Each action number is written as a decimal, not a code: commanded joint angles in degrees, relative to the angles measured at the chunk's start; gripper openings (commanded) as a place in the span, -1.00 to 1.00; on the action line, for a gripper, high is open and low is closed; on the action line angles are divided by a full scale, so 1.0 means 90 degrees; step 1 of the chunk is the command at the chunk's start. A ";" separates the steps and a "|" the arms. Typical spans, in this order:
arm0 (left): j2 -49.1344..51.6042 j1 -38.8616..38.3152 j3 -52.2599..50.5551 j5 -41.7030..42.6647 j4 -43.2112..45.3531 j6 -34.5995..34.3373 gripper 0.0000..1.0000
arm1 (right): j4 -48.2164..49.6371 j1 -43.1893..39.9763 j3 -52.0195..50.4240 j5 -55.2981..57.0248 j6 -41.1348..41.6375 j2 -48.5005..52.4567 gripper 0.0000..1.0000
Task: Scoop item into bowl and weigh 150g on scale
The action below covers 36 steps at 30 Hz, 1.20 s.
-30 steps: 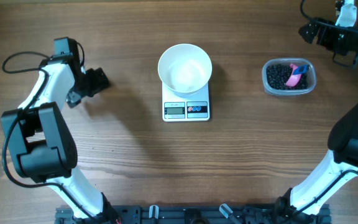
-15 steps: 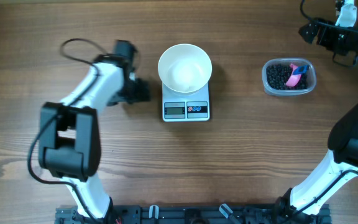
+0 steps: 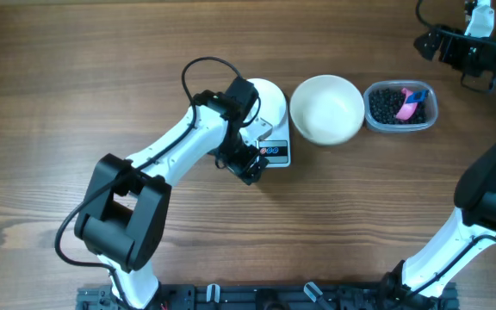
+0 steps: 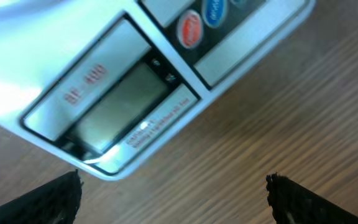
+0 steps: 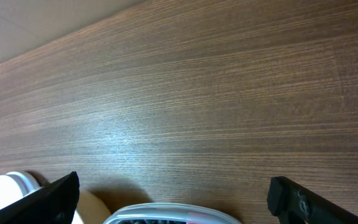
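The white bowl [image 3: 326, 108] stands empty on the table, between the scale [image 3: 275, 138] and the clear tub [image 3: 400, 105] that holds the black beans [image 3: 387, 105]. My left gripper [image 3: 250, 168] hovers open over the scale's front edge. In its wrist view the grey display [image 4: 123, 102] and the red button [image 4: 190, 29] fill the top, and the gripper [image 4: 173, 199] has only bare wood between its fingers. My right gripper [image 3: 433, 43] stays at the far right back, open [image 5: 179, 199] and empty, behind the tub's rim [image 5: 166, 214] and the bowl [image 5: 8, 193].
A pink scoop [image 3: 412, 102] with a blue part lies in the tub on the beans. The left arm's black cable [image 3: 198, 69] loops above the scale. The table's wood runs on under the right arm.
The bowl has gone from the scale's top to the table on its right, beside the tub. My left arm swung right from the table's left side to the scale. The right arm has not moved.
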 commanded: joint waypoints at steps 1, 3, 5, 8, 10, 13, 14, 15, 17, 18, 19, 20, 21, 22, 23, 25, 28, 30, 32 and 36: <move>-0.0131 0.0148 -0.0046 0.0097 0.0410 0.0024 1.00 | 0.0012 0.0036 0.0107 0.0039 0.0007 0.0078 0.99; -0.0131 0.0148 -0.0046 0.0100 0.0889 0.0027 1.00 | 0.0012 0.0036 0.0107 0.0041 0.0005 0.0078 0.99; -0.0131 0.0146 -0.0046 0.0097 0.1290 0.0015 1.00 | 0.0012 0.0036 0.0107 0.0041 0.0005 0.0078 1.00; -0.0138 0.0192 -0.0036 0.0092 0.1579 -0.0585 0.99 | 0.0012 0.0036 0.0109 0.0041 0.0005 0.0078 0.99; -0.0221 0.0240 0.0146 0.0148 0.1649 -0.0670 0.99 | 0.0012 0.0036 0.0107 0.0039 0.0005 0.0078 0.98; -0.0272 0.0260 0.0641 0.0131 0.2057 -0.0772 0.91 | 0.0015 0.0039 0.0107 0.0039 0.0005 0.0078 0.99; -0.0272 0.0260 0.0753 0.0068 0.2426 -0.1022 0.75 | 0.0015 0.0036 0.0107 0.0041 0.0002 0.0078 0.99; -0.0272 0.0260 0.0780 0.0073 0.2890 -0.1273 0.55 | 0.0015 0.0036 0.0107 0.0041 0.0005 0.0078 0.99; -0.0270 0.0260 0.0777 0.0068 0.3606 -0.1715 0.31 | 0.0015 0.0036 0.0107 0.0041 0.0002 0.0078 0.99; -0.0209 0.0260 0.0777 0.0049 0.4075 -0.1984 0.26 | 0.0015 0.0036 0.0107 0.0041 0.0005 0.0078 0.99; -0.0129 0.0260 0.0777 -0.0007 0.4403 -0.2188 0.22 | 0.0015 0.0036 0.0107 0.0041 0.0005 0.0078 0.99; -0.0029 0.0260 0.0777 -0.0039 0.4631 -0.2327 0.18 | 0.0015 0.0036 0.0107 0.0039 0.0007 0.0078 0.99; 0.0112 0.0255 0.0777 -0.0049 0.4821 -0.2419 0.15 | 0.0012 0.0036 0.0107 0.0041 0.0005 0.0078 0.99; 0.0216 0.0243 0.0777 -0.0046 0.4886 -0.2492 0.14 | 0.0015 0.0036 0.0109 0.0041 0.0007 0.0078 1.00; 0.0352 0.0223 0.0777 -0.0046 0.4903 -0.2562 0.12 | 0.0015 0.0036 0.0107 0.0041 0.0005 0.0078 1.00; 0.0503 0.0182 0.0777 -0.0044 0.4847 -0.2650 -0.09 | 0.0015 0.0036 0.0107 0.0041 0.0005 0.0078 0.99; 0.0585 0.0073 0.0775 -0.0046 0.4840 -0.2640 -0.19 | 0.0015 0.0036 0.0107 0.0039 0.0002 0.0078 0.99; 0.0627 -0.0034 0.0775 -0.0046 0.4884 -0.2613 -0.20 | 0.0015 0.0036 0.0107 0.0041 0.0005 0.0078 0.99; 0.0712 -0.0121 0.0775 -0.0044 0.4879 -0.2616 -0.19 | 0.0015 0.0036 0.0107 0.0039 0.0005 0.0078 0.99; 0.0865 -0.0265 0.0775 0.0155 0.4881 -0.2616 -0.17 | 0.0015 0.0036 0.0107 0.0041 0.0005 0.0078 0.99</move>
